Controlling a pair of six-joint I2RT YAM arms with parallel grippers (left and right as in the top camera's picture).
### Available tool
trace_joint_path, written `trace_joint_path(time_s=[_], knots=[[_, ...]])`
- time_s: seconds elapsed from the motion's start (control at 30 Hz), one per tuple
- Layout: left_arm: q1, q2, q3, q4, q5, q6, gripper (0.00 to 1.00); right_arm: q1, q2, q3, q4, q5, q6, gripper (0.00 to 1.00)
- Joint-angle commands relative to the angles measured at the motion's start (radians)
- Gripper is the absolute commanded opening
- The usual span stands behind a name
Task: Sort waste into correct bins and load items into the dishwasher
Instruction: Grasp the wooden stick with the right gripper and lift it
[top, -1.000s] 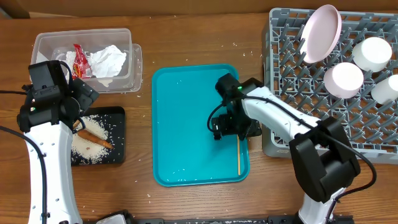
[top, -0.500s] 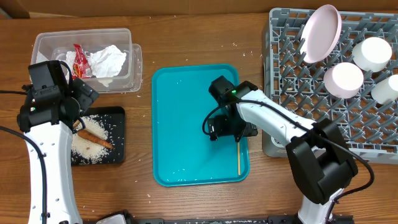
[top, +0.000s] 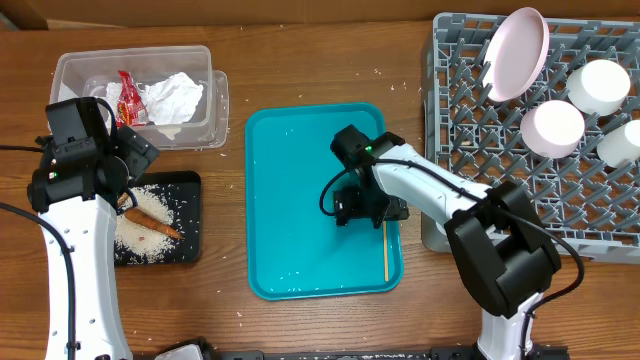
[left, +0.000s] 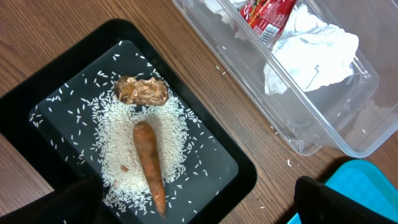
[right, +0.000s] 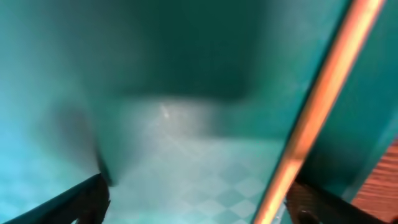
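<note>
A wooden chopstick (top: 384, 251) lies along the right edge of the teal tray (top: 290, 190). My right gripper (top: 368, 208) is low over the tray, open, fingers spread; the chopstick (right: 317, 106) runs just inside its right finger in the right wrist view. My left gripper (left: 199, 202) is open and empty above a black tray (top: 190, 182) holding rice, a carrot (left: 149, 165) and a brown food scrap (left: 142, 91). A clear bin (top: 70, 70) holds crumpled paper (left: 311, 46) and a red wrapper (top: 130, 97).
A grey dish rack (top: 470, 130) at the right holds a pink plate (top: 518, 52) standing on edge and three white cups (top: 556, 127). Rice grains are scattered on the wooden table.
My right gripper has shifted left and slightly toward the tray's middle, staying low beside the chopstick. The left arm has not moved.
</note>
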Motion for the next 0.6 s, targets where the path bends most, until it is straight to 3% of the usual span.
trace_joint_path(time_s=[0.0, 0.23, 0.27, 0.3, 0.33, 0.4, 0.57], knots=[[0.002, -0.003, 0.011, 0.001, -0.017, -0.009, 1.00, -0.003, 0.068, -0.014, 0.014, 0.003, 0.006, 0.68], [0.002, -0.003, 0.011, 0.001, -0.017, -0.009, 1.00, -0.003, 0.068, -0.010, 0.006, 0.004, 0.019, 0.34], [0.002, -0.003, 0.011, 0.001, -0.017, -0.009, 1.00, -0.003, 0.068, -0.006, 0.000, 0.004, 0.019, 0.27], [0.002, -0.003, 0.011, 0.001, -0.017, -0.009, 1.00, -0.003, 0.068, 0.017, -0.025, 0.004, 0.019, 0.13], [0.002, -0.003, 0.011, 0.001, -0.017, -0.009, 1.00, -0.003, 0.067, 0.032, -0.037, 0.008, 0.019, 0.09], [0.002, -0.003, 0.011, 0.001, -0.017, -0.009, 1.00, -0.003, 0.067, 0.054, -0.051, 0.012, 0.019, 0.04], [0.002, -0.003, 0.011, 0.001, -0.017, -0.009, 1.00, -0.010, 0.067, 0.155, -0.119, 0.058, 0.019, 0.04]])
